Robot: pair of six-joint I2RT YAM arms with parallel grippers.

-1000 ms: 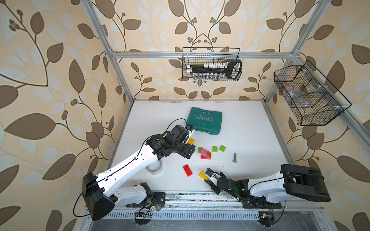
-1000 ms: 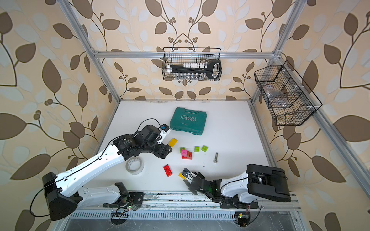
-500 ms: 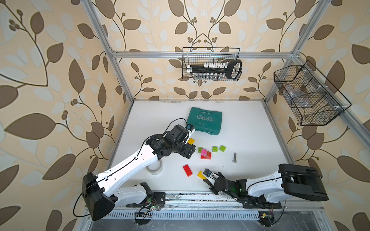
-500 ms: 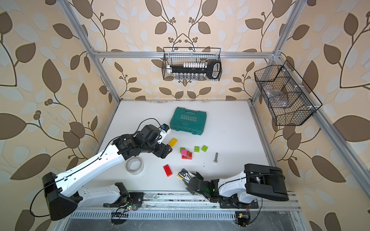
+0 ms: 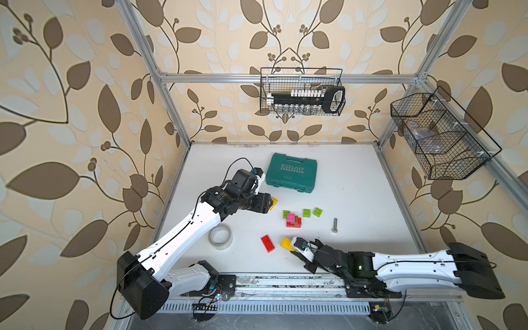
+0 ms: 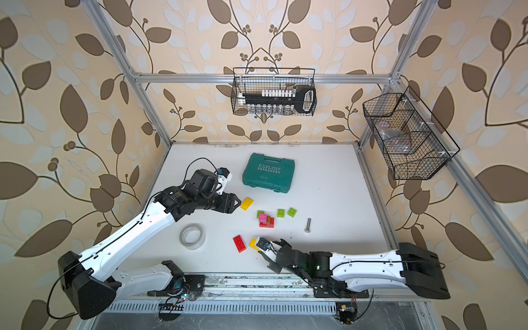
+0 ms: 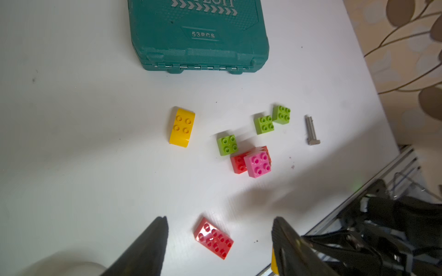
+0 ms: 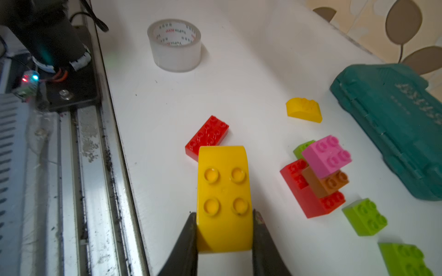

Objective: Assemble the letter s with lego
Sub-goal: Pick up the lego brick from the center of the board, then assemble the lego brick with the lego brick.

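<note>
My right gripper [image 8: 224, 213] is shut on the near end of a long yellow lego brick [image 8: 224, 191] held up above the table near its front edge, also seen in both top views [image 5: 285, 243]. A long red brick [image 8: 207, 137] lies just beyond it. A stack of pink, brown and red bricks [image 5: 293, 220] stands mid-table, with three small green bricks [image 7: 227, 144] around it. My left gripper [image 7: 220, 219] hangs open above the table with nothing in it. In a top view it [image 6: 237, 203] is beside a second yellow brick [image 6: 246, 203].
A green tool case [image 5: 291, 173] lies at the back of the table. A roll of clear tape [image 5: 220, 236] sits under the left arm. A grey bolt [image 5: 335, 225] lies right of the bricks. The metal rail [image 8: 95, 167] runs close beside the held brick.
My right gripper has closed on the yellow brick and risen. The left arm has shifted a little and turned its gripper, its jaws a little narrower.
</note>
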